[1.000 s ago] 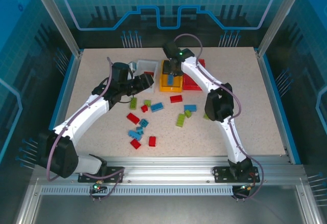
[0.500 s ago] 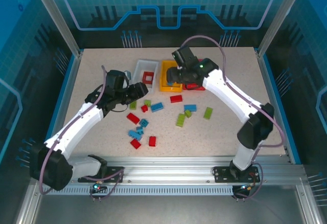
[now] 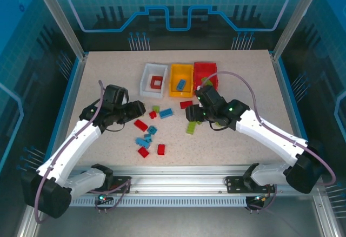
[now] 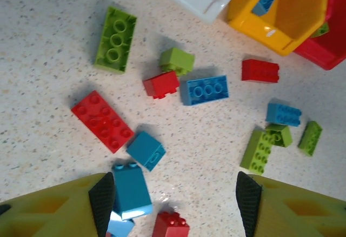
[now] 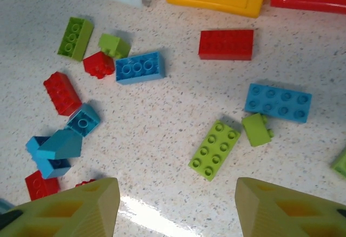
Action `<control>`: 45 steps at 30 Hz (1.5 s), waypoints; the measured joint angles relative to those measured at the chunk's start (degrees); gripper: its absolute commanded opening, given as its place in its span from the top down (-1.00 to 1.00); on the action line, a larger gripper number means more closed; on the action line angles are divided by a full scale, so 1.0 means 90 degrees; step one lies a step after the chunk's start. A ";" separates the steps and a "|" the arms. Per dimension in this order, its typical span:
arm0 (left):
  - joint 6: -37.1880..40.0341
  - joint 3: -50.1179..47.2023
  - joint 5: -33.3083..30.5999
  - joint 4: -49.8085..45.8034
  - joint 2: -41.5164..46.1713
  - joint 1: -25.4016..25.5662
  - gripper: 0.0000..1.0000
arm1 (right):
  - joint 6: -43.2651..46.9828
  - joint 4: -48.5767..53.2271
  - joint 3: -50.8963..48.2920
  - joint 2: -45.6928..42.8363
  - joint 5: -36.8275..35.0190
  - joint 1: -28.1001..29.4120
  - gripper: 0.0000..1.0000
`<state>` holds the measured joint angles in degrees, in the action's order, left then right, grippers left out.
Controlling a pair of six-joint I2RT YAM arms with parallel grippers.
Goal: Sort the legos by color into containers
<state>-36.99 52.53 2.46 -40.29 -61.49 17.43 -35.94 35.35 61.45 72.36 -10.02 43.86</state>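
Legos [image 3: 157, 119] in red, blue and lime green lie loose on the speckled table [image 3: 259, 85], mostly in the space between the two pincers. The left pincer [image 3: 138, 110] has its jaws spread wide and holds nothing. Just ahead of its left finger [image 4: 102, 204] lies a blue block [image 4: 130, 191], very near to the pad. A small red piece [image 4: 170, 227] is seen on the table through the gap between the fingers. Farther ahead are a long red brick [image 4: 102, 120] and a long lime brick [image 4: 115, 38].

The right pincer [image 3: 193, 112] is also spread wide and empty. Ahead of it, nearer the right finger than the left, lies a flat lime brick [image 5: 214, 149]. A small lime brick [image 5: 256, 129] is just beside that one, toward the right finger, and a long blue brick [image 5: 278, 102] is just beyond. A red block [image 5: 225, 44] lies farther ahead, near the orange-yellow bin [image 3: 174, 77].

The white bin [image 3: 146, 79], with a red square frame [image 3: 157, 81] inside, and the red bin [image 3: 205, 68] stand at either side of the orange-yellow one, well ahead of both pincers
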 measured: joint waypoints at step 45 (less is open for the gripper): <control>0.1314 0.0981 0.0041 0.1090 -0.3640 -0.0794 -0.49 | -0.0789 -0.1265 -0.2086 -0.2514 -0.0884 -0.0797 -0.60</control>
<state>-25.17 61.36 2.83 -30.48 -94.26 10.28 -43.05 23.97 42.68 49.74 -17.98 36.69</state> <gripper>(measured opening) 0.750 0.808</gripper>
